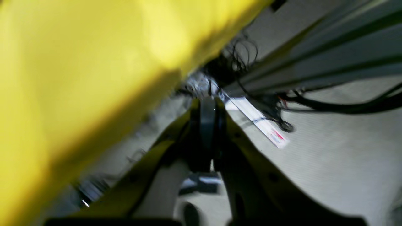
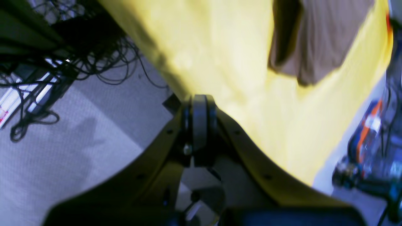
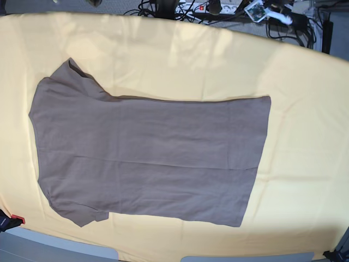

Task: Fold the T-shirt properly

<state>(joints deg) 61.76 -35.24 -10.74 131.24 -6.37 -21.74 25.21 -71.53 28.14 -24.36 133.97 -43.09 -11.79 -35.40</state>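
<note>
The T-shirt (image 3: 147, 158) lies flat and open on the yellow cloth (image 3: 305, 109) that covers the desk. Its shoulders point to the left side of the base view and its hem to the right. No fold is made yet, in my judgement.

My left gripper (image 1: 207, 125) is clenched with nothing between the jaws, and it hangs beside the desk edge, over the floor. My right gripper (image 2: 199, 122) is clenched too and grasps nothing. It is also off the desk; in its view I see only one corner of the T-shirt, far ahead.

What can go wrong: the shirt and the cloth under it are both soft and thin, so when I pinch a sleeve or the hem I may take the yellow cloth together with it, and then the whole cover slides and wrinkles the shirt. If my two arms lift unevenly, the fold line will be skewed.

A white power strip (image 1: 260, 121) lies on the floor with a small red mark, but the writing is too blurred to read. No neck label is visible.
</note>
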